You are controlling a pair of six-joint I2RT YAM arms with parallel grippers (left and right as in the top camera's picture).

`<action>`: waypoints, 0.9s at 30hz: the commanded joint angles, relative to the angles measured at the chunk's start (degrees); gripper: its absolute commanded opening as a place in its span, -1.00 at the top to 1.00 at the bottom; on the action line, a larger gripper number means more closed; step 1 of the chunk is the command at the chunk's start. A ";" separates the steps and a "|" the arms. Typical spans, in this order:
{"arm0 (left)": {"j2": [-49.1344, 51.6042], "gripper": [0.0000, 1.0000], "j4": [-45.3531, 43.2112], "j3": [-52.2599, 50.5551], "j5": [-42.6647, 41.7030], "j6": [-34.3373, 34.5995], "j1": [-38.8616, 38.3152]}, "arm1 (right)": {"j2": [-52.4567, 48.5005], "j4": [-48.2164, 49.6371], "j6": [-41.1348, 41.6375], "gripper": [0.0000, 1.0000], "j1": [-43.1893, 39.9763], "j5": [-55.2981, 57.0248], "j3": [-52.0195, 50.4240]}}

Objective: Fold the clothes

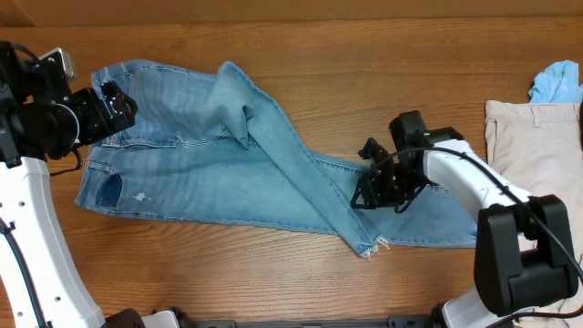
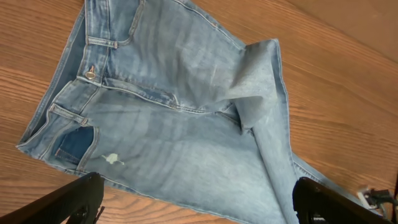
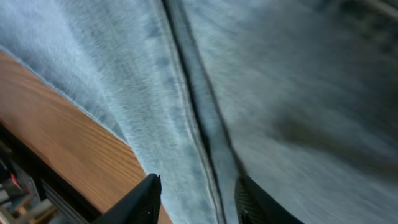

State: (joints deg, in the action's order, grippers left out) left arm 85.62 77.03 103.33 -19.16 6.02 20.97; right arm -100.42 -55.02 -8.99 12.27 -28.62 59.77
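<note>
A pair of light blue jeans (image 1: 182,164) lies spread on the wooden table, waistband at the left, one leg folded diagonally across toward the right. My left gripper (image 1: 114,105) hovers over the waistband end, wide open and empty; its wrist view shows the jeans (image 2: 186,124) below the spread fingers (image 2: 196,208). My right gripper (image 1: 369,187) is low on the leg near the frayed hem. In the right wrist view its fingers (image 3: 198,205) are partly apart and straddle a seam of the denim (image 3: 186,93), which lies flat between them.
A beige garment (image 1: 533,155) lies at the right edge of the table, with a light blue cloth (image 1: 557,82) behind it. Bare wood (image 1: 364,73) surrounds the jeans at the back and front.
</note>
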 commanded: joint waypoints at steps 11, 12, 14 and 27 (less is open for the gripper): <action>0.20 -1.00 -0.13 0.61 -0.74 -0.02 0.00 | 0.44 7.91 1.77 0.17 5.35 2.27 -0.57; 0.20 -1.00 -0.13 0.61 -0.74 -0.02 0.00 | 0.44 8.11 1.79 0.17 5.35 3.10 -0.57; 0.20 -1.00 -0.13 0.61 -0.74 -0.02 0.00 | 0.44 8.31 1.79 0.17 5.35 3.30 -0.57; 0.20 -1.00 -0.13 0.61 -0.74 -0.02 0.00 | -0.48 12.72 4.35 0.12 5.35 2.84 -4.39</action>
State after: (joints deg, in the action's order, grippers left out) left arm 85.62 77.01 103.33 -19.16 6.02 20.97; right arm -100.51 -42.68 -5.43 17.39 -25.47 55.59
